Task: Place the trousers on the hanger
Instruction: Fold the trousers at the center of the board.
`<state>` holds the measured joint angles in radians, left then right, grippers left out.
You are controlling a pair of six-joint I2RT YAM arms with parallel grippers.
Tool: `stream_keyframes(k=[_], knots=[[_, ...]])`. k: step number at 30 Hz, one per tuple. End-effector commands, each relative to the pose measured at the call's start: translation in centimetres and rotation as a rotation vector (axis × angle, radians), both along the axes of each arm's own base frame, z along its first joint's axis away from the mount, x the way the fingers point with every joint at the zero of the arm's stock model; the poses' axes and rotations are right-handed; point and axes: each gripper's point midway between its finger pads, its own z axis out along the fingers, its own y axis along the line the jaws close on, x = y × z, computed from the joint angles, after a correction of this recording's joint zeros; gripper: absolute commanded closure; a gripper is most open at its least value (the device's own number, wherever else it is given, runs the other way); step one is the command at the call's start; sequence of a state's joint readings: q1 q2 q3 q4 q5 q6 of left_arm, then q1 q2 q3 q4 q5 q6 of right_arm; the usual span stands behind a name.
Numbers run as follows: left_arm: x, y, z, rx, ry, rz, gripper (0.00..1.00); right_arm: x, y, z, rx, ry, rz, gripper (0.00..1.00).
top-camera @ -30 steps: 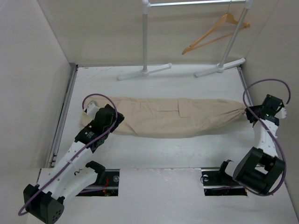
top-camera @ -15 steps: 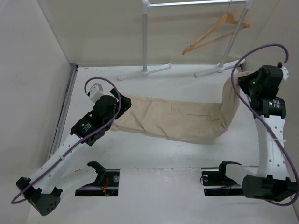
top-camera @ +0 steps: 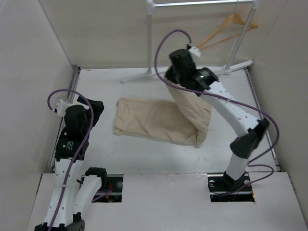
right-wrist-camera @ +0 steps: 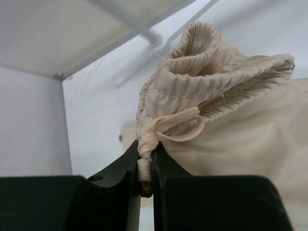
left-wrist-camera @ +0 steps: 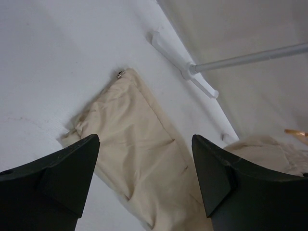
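Trousers (top-camera: 154,122) lie partly on the white tabletop (top-camera: 144,161) in the top view, a flat beige band running from the middle toward the right. There the cloth turns up and rises toward the back, where the gathered waist hangs from the right tool (top-camera: 169,79). That tool is raised above the tabletop, in front of the white rack (top-camera: 150,38). The hanger (top-camera: 224,31) hangs from the rack's top bar at the far right, well apart from the cloth. The left tool (top-camera: 94,108) is off to the left, near the trousers' left end but not touching it.

From the left wrist, the left tool (left-wrist-camera: 144,139) stands wide open with nothing between its two dark fingers (left-wrist-camera: 62,178) and looks down on the tabletop (left-wrist-camera: 53,53). The trousers (left-wrist-camera: 130,120) spread flat below, one corner toward the rack's foot (left-wrist-camera: 180,57). The lifted, bunched part shows at the right edge, and beside it a sliver of the hanger (left-wrist-camera: 296,131).

From the right wrist, the right tool (right-wrist-camera: 146,178) is pinched narrow on the knotted drawstring (right-wrist-camera: 168,127) of the trousers (right-wrist-camera: 216,96) — the knot sits right between the fingertips. The elastic waist bunches into pleats above it, and the rest of the cloth drops away to the right. The rack's foot (right-wrist-camera: 144,33) lies behind.
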<state>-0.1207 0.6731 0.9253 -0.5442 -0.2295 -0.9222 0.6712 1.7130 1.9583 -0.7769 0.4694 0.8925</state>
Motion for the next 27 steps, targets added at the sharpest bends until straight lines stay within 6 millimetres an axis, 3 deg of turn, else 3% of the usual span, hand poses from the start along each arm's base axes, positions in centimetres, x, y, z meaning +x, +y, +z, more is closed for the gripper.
stream_keyframes(k=[1, 3, 6, 9, 11, 12, 14, 16, 18, 19, 20, 22, 24, 27], knots=[[-0.1, 0.3, 0.1, -0.03, -0.002, -0.019, 0.24, -0.7, 6.8, 0.8, 0.032, -0.018, 0.05, 0.97], [-0.4, 1.4, 0.3, -0.031, -0.01, 0.017, 0.24, -1.1, 11.6, -0.7, 0.025, 0.002, 0.112, 0.97], [-0.9, 2.7, -0.3, -0.02, 0.005, 0.072, 0.23, -2.3, 18.7, -5.3, 0.019, 0.058, 0.199, 0.91], [-1.5, 4.1, -0.9, -0.001, 0.017, 0.144, 0.24, -5.0, 26.3, -10.5, 0.061, 0.132, 0.336, 0.76], [-2.1, 5.3, -1.0, 0.02, 0.029, 0.205, 0.24, -7.4, 29.8, -12.0, 0.079, 0.154, 0.438, 0.73], [-2.4, 5.9, -0.9, 0.036, 0.036, 0.237, 0.24, -8.5, 30.5, -11.9, 0.086, 0.163, 0.474, 0.72], [-3.0, 7.1, -0.8, 0.069, 0.053, 0.298, 0.24, -9.5, 30.0, -10.1, 0.089, 0.15, 0.495, 0.75], [-2.8, 7.6, -1.3, 0.081, 0.067, 0.32, 0.24, -10.4, 29.1, -8.2, 0.088, 0.136, 0.527, 0.68], [-2.2, 7.5, -2.2, 0.081, 0.093, 0.311, 0.24, -12.3, 28.7, -7.1, 0.054, 0.142, 0.613, 0.37], [-2.0, 7.4, -2.8, 0.08, 0.11, 0.306, 0.24, -13.5, 28.6, -6.9, 0.035, 0.155, 0.678, 0.26], [-2.0, 7.5, -3.1, 0.086, 0.119, 0.312, 0.24, -14.5, 28.0, -7.0, 0.008, 0.18, 0.723, 0.24], [-1.8, 7.9, -4.2, 0.097, 0.137, 0.322, 0.24, -15.0, 25.9, -6.7, -0.061, 0.192, 0.72, 0.23], [-1.1, 7.6, -5.3, 0.105, 0.166, 0.299, 0.24, -14.2, 23.7, -5.4, -0.138, 0.14, 0.676, 0.25], [1.3, 5.2, -7.3, 0.118, 0.226, 0.177, 0.26, -12.4, 20.5, -3.8, -0.23, 0.081, 0.618, 0.53]])
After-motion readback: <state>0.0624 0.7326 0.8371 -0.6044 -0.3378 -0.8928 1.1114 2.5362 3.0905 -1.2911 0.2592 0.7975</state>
